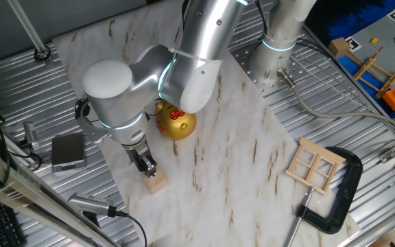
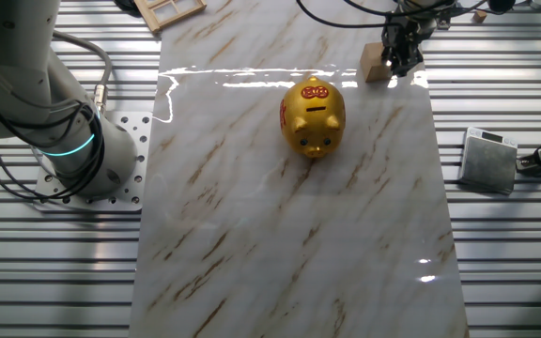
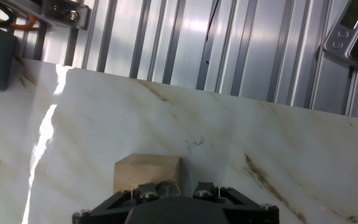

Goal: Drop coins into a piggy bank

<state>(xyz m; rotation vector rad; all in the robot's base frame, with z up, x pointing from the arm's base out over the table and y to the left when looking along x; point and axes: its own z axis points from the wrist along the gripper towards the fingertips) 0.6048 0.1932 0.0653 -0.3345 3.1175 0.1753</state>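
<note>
Hovering at the pale wooden cube [image 1: 156, 182], the tool [image 1: 145, 165] has an unreadable grip; glossy gold piggy bank [image 2: 314, 117] sits apart.

- The gripper [image 1: 147, 167] covers part of the top of the wooden block [image 1: 156, 182], but a round coin-like disc there is visible.
- The robot arm [image 1: 184, 68] hides part of the piggy bank [image 1: 176, 122].
- The hand view shows the fingertips near its bottom edge.

text: none legible | piggy bank [image 2: 314, 116]: red markings on back, unreadable
</note>
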